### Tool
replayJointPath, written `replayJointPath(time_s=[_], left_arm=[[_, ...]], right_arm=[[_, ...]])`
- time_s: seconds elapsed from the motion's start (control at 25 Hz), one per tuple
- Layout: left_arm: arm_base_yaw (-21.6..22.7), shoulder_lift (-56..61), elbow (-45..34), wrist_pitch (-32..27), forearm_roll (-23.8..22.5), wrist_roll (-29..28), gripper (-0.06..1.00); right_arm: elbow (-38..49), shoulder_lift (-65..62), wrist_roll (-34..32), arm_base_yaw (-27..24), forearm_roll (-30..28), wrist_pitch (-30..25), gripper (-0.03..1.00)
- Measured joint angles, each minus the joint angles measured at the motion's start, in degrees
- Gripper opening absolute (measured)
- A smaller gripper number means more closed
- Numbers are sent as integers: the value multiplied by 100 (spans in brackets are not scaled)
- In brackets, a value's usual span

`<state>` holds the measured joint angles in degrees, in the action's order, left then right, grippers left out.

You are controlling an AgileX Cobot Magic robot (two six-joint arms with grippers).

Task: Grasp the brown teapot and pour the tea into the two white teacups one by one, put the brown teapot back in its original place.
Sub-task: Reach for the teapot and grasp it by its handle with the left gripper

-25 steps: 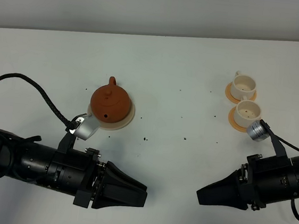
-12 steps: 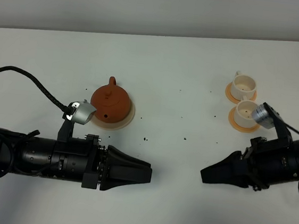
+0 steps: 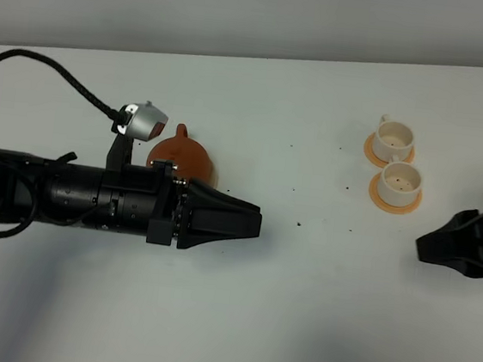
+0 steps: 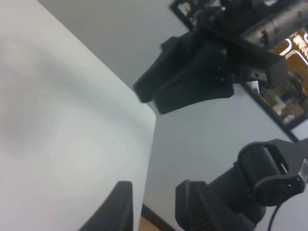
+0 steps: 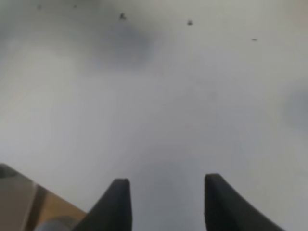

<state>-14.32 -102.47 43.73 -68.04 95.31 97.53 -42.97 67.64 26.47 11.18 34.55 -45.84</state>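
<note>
The brown teapot (image 3: 184, 151) sits at the centre left of the exterior high view, its near half hidden behind my left arm. Only a sliver of the cream coaster (image 3: 214, 176) shows beside it. My left gripper (image 3: 254, 221) points right, just in front of the teapot and apart from it; in the left wrist view its fingers (image 4: 151, 211) stand apart with nothing between them. The two white teacups (image 3: 393, 141) (image 3: 399, 182) rest on orange saucers at the right. My right gripper (image 3: 423, 248) hangs near the right edge, open (image 5: 168, 202) over bare table.
The white table (image 3: 319, 103) carries a few dark specks around its middle (image 3: 297, 224). A black cable (image 3: 54, 71) loops over the left arm. The table's far edge meets a grey wall.
My left arm has swung away from the front edge and rightward, now covering the teapot's near side. The right arm has drawn back toward the right edge, uncovering the nearer teacup.
</note>
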Motion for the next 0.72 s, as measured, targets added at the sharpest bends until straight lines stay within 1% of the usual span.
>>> replayJointPath(time_s=[0.08, 0.2, 0.32, 0.4, 0.48, 0.52, 0.72], left_arm=[[0, -5, 310, 0, -283, -337, 30], [0, -5, 737, -7, -685, -802, 30], [0, 6, 1109, 0, -995, -1210, 30], [0, 69, 1279, 109, -1169, -1470, 30], [0, 200, 1425, 341, -1408, -1711, 30], [0, 379, 1527, 635, -1621, -1936, 30], [0, 970, 1633, 1137, -2020, -2474, 30]], right_arm=[[0, -503, -686, 0, -678, -111, 37], [0, -1300, -1580, 0, -1645, -488, 37], [80, -2088, -2268, 0, -2283, -904, 37], [219, -2638, -2516, 0, -2538, -1211, 37], [358, -3120, -2647, 0, -2677, -1528, 37], [458, -3617, -2703, 0, -2716, -1729, 37], [872, -4609, -2703, 0, -2815, -1973, 37]])
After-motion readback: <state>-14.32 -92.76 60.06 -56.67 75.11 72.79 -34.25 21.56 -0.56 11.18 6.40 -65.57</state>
